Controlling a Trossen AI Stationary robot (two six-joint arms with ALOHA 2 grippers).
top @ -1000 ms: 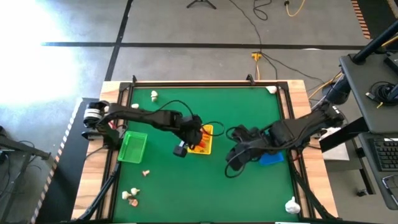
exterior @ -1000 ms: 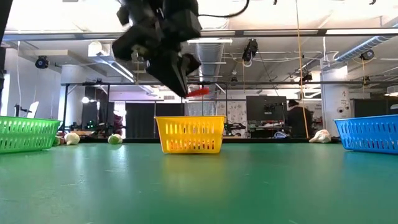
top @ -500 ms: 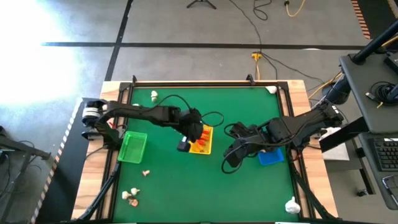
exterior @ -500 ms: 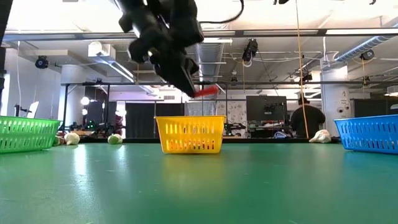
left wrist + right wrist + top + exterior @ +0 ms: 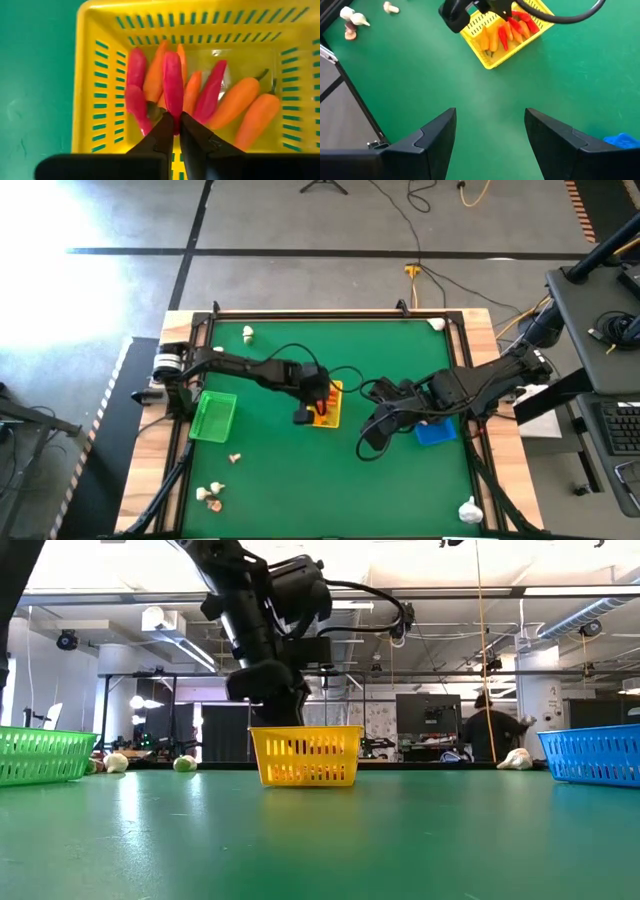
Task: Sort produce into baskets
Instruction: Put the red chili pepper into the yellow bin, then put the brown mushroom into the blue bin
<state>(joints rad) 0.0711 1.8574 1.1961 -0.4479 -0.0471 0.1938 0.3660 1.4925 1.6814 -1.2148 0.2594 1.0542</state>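
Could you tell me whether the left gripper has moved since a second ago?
Yes. In the low view the left gripper has come down from well above the yellow basket to its rim, carrying the red pepper in.

I see the green-topped table (image 5: 300, 470) carrying three baskets: green basket (image 5: 213, 416) at left, yellow basket (image 5: 327, 405) mid-table, blue basket (image 5: 437, 434) at right. Loose pieces (image 5: 209, 493) lie near the front-left corner; another cream piece (image 5: 247, 333) sits far-left.

three baskets (image 5: 214, 415), two claws (image 5: 175, 131)
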